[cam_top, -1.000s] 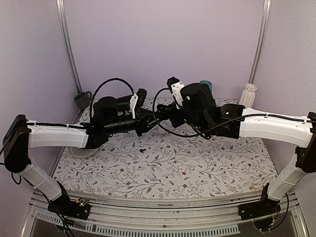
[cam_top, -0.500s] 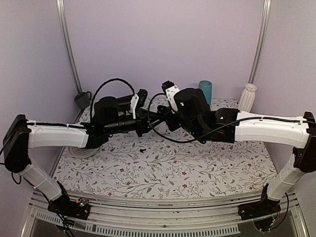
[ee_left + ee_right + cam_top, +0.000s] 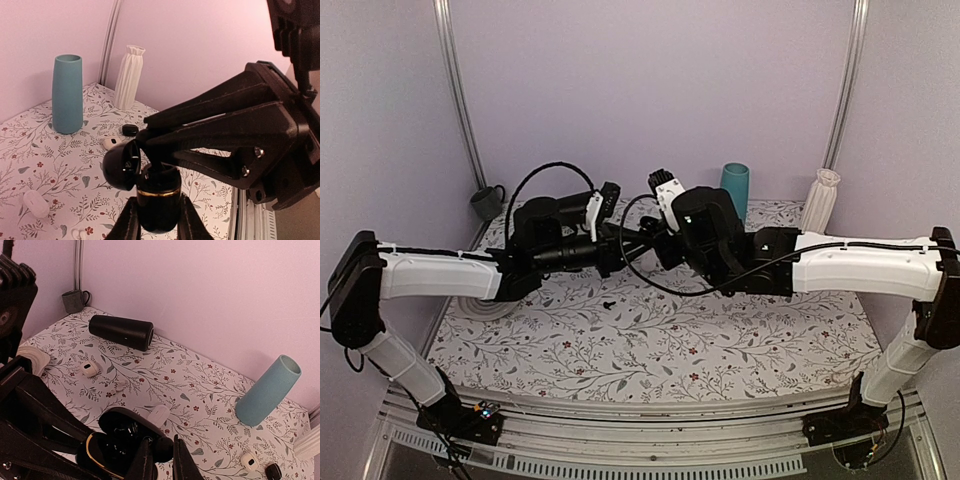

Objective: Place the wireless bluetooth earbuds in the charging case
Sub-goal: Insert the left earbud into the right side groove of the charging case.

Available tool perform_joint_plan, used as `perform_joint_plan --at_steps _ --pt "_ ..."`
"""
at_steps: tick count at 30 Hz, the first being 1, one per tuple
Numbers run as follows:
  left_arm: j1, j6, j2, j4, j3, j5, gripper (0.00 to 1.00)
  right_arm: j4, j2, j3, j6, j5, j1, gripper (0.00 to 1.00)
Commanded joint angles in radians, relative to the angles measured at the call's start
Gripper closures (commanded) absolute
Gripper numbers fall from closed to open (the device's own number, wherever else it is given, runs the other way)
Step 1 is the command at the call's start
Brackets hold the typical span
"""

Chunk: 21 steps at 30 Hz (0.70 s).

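We've the open charging case (image 3: 159, 197) clamped in the left gripper (image 3: 159, 217); right gripper (image 3: 161, 446) pinches one earbud (image 3: 164, 450) at its mouth, not seated yet. 2nd earbud (image 3: 608, 303) lies on the table (image 3: 720, 350), so both are TBD.

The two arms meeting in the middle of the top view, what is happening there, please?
The left gripper holds the black charging case above the table, with its lid open. The right gripper is shut on what looks like an earbud and holds it at the open case. A second earbud lies on the table, not yet picked up.
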Motion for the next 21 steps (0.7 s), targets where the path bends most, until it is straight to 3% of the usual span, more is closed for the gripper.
perform_joint_plan --at_steps 1,21 --pt "-0.012 -0.046 -0.002 0.106 0.042 -0.038 1.00 0.016 -0.039 -0.049 -0.010 -0.038 0.009 0.93" --pt "-0.011 -0.074 0.034 0.169 0.032 -0.094 1.00 0.006 -0.020 -0.038 0.071 -0.224 -0.015 0.86"
